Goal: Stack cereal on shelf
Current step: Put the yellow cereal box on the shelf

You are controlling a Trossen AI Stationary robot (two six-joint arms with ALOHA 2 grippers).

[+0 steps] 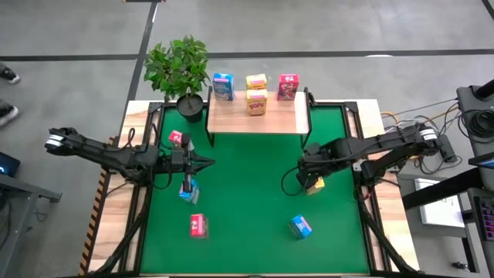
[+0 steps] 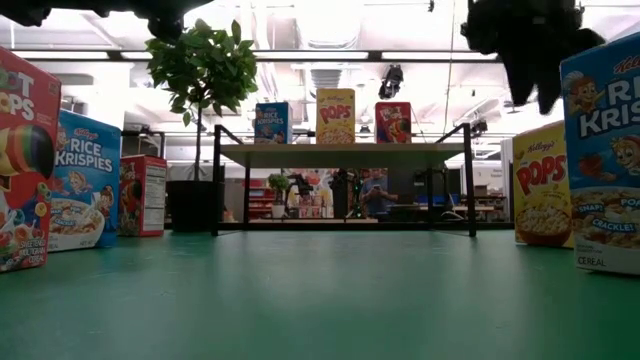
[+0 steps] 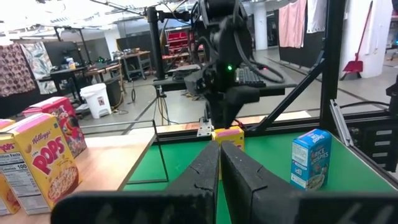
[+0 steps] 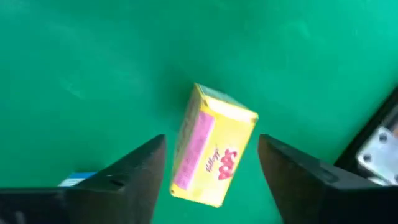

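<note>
In the high view the right gripper [image 1: 311, 179] hangs right of centre over a yellow cereal box [image 4: 211, 152], fingers spread wide, box standing free between them on the green mat [image 1: 247, 208]. The left gripper [image 1: 207, 163], centre-left, is pinched closed and empty. On the shelf [image 1: 255, 116] at top centre stand blue, two yellow (one behind the other) and red boxes; a potted plant [image 1: 180, 69] crowds its left end

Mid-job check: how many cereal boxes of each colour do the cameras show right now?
Blue cardboard cereal boxes: 3, on the wooden shelf, on the green mat and.
Yellow cardboard cereal boxes: 3, two on the shelf (one behind the other), one under the right gripper.
Red/pink cardboard cereal boxes: 3.
Total: 9
</note>
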